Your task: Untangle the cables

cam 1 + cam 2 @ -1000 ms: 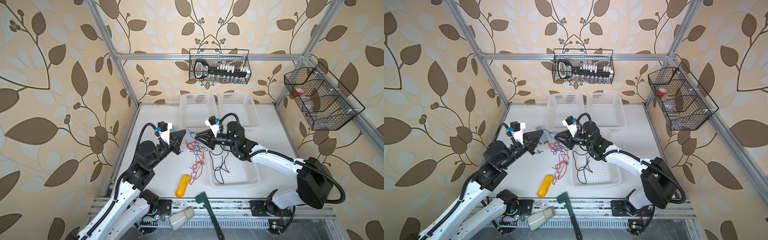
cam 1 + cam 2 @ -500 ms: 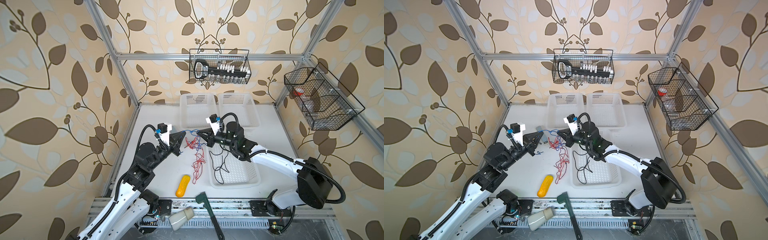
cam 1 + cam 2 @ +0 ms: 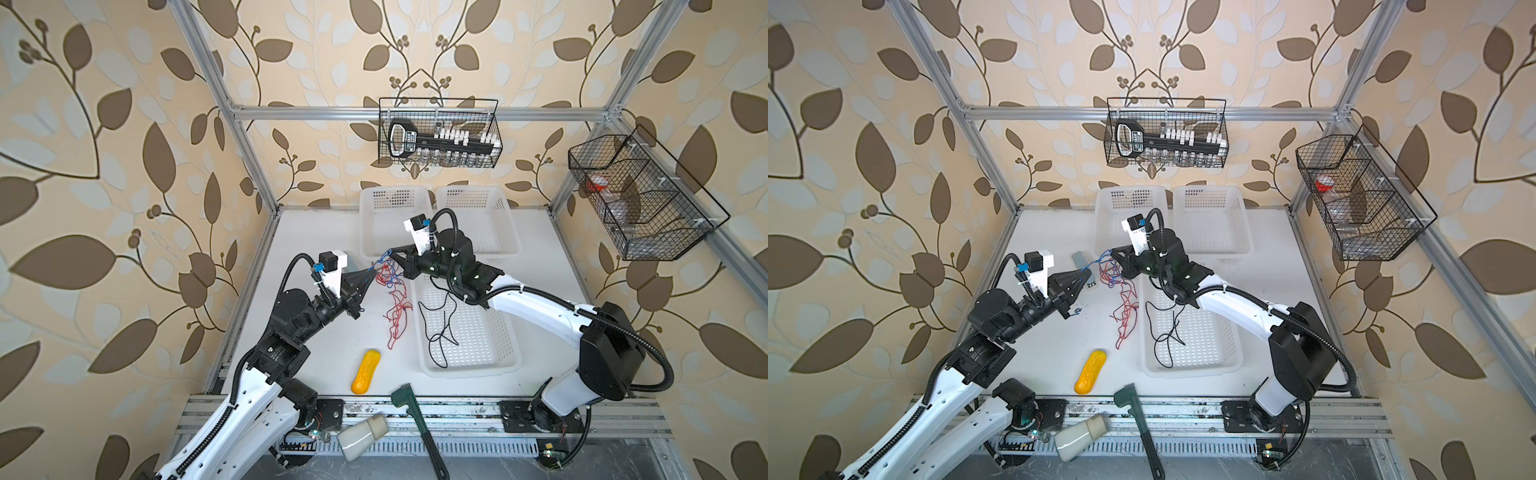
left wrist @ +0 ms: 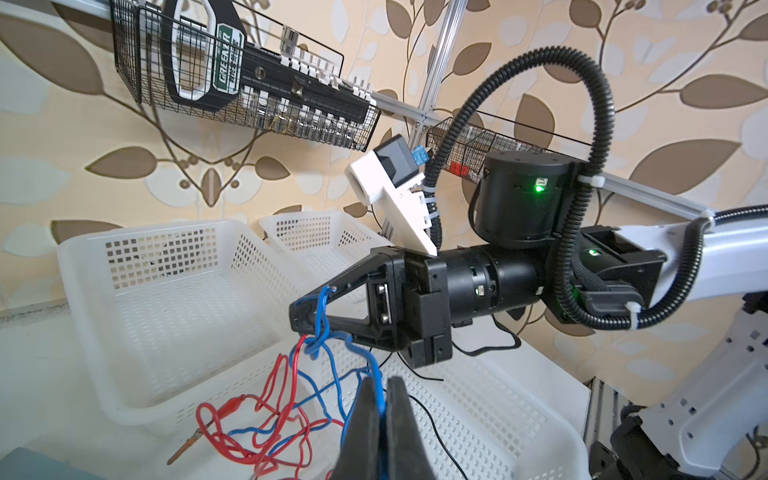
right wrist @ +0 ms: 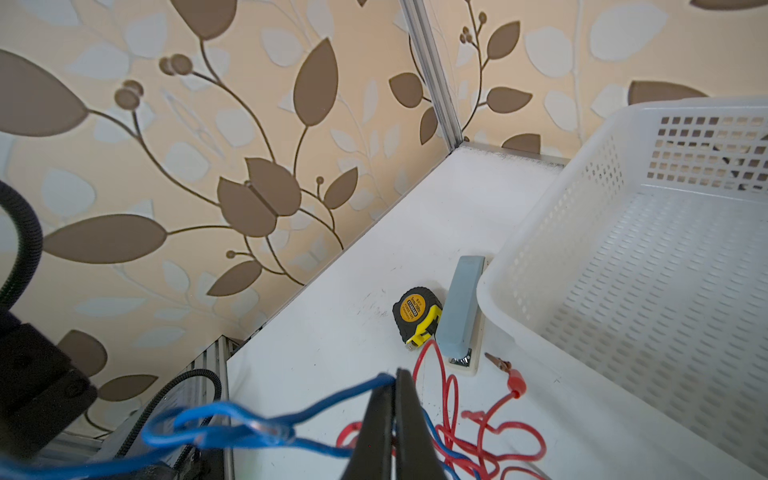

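Right end effector (image 3: 393, 254), cables (image 3: 390, 277) nearer basket rim (image 3: 364, 232)

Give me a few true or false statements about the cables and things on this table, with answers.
1. Both the left hand and right hand are shut on a blue cable. True.
2. The black cable lies on the bare table. False: it lies mostly in the near white basket.
3. A yellow tape measure sits beside a grey-blue stapler. True.
4. The green tool lies in a basket. False: it lies across the front rail.
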Tool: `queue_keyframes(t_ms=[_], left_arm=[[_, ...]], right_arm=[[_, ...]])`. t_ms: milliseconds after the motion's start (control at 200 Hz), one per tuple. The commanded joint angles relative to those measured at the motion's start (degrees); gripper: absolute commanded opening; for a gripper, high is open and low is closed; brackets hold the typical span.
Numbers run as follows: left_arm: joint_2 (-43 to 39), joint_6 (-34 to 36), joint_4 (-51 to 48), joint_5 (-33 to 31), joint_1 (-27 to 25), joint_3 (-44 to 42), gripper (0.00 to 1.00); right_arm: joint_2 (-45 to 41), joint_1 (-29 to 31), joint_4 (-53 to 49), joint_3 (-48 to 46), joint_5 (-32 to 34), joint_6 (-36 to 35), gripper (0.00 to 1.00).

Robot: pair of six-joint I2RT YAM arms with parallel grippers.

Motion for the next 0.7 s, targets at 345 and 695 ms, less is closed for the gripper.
queue_keyframes(t_ms=[345, 695], left_arm=[[-7.8, 2.0, 16.0, -0.7, 0.0, -0.9, 0.0], [-7.2, 1.2, 14.2, 1.7, 0.0, -0.3, 0.0]], right_arm=[[7.0, -3.4, -14.3, 3.3, 13.1, 0.0, 0.0], [11.8, -6.5, -17.5, 7.4, 5.6, 3.9, 0.0]])
